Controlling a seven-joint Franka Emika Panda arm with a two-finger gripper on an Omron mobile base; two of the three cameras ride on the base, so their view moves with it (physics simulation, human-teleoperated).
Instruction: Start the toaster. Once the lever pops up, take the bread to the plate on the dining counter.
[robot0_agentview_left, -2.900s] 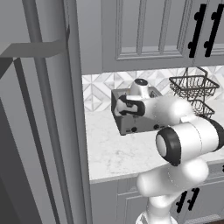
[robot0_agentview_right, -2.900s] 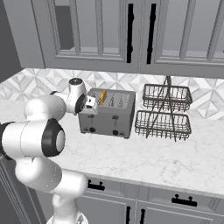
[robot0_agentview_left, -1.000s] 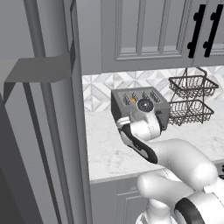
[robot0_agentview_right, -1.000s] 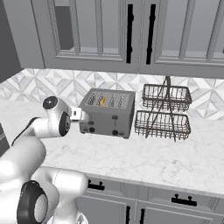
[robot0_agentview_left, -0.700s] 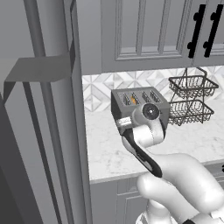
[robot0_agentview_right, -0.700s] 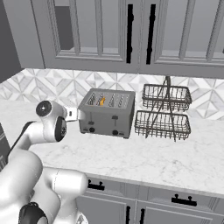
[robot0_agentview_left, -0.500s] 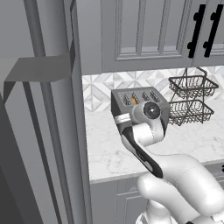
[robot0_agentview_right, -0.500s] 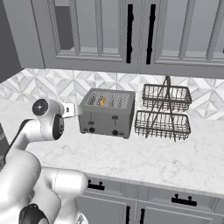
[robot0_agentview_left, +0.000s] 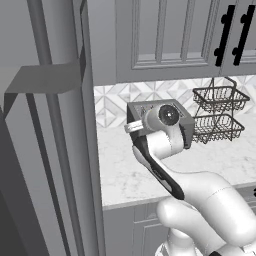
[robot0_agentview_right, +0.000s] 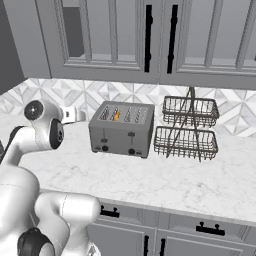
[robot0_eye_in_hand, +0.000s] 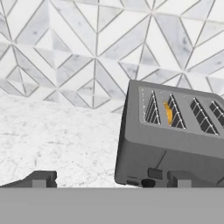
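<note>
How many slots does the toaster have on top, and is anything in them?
4, side by side across the toaster top; the bread sits in the second from the left in the right base view.

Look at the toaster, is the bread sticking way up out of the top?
No, the bread sits low inside a slot of the toaster, only an orange sliver showing between the bars.

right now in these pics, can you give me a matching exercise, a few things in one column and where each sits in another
Things:
1. toaster
2. bread
3. wire basket rack
4. cabinet handles

Places:
A. down in a top slot of the toaster
B. on the marble counter, beside the toaster on its right in the right base view
C. on the upper doors above the counter
D. on the marble counter against the tiled wall

Pairs: 1-D, 2-A, 3-B, 4-C
</note>
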